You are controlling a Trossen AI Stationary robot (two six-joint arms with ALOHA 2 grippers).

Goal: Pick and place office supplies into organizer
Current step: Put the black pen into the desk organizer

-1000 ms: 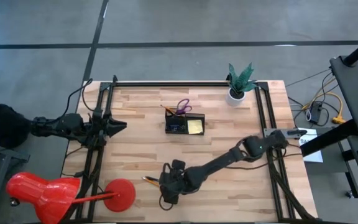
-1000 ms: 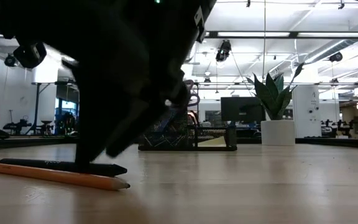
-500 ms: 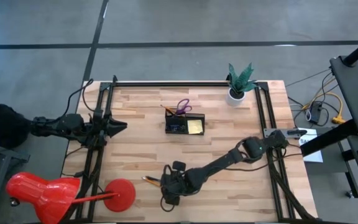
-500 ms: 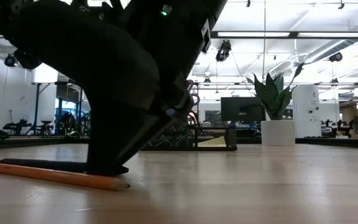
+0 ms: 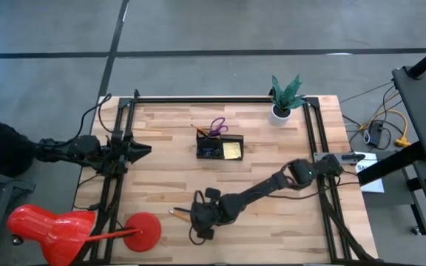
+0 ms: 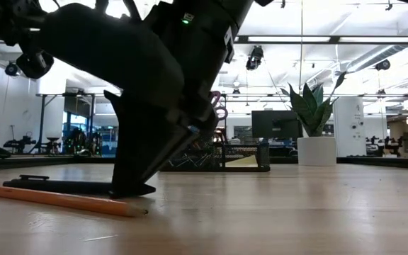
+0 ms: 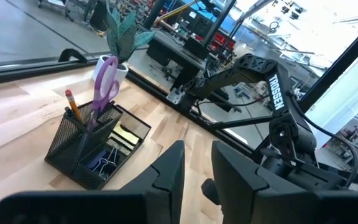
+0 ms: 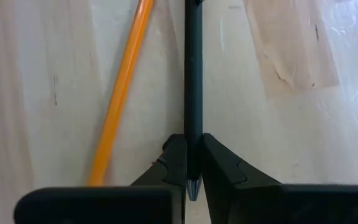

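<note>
Two fingers of right pincer (image 8: 192, 163) clamped on dark pen (image 8: 193, 81), low on counter (image 5: 272, 170) beside orange pencil (image 8: 120, 99). Lift straight; avoid dragging pencil. Carry toward organizer (image 5: 220, 148), mid-counter.

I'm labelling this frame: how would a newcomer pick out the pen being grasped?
Follow the right arm to its gripper at the table's near edge. Shut between its fingers lies a thin black pen; the pencil beside it is orange and untouched.
</note>
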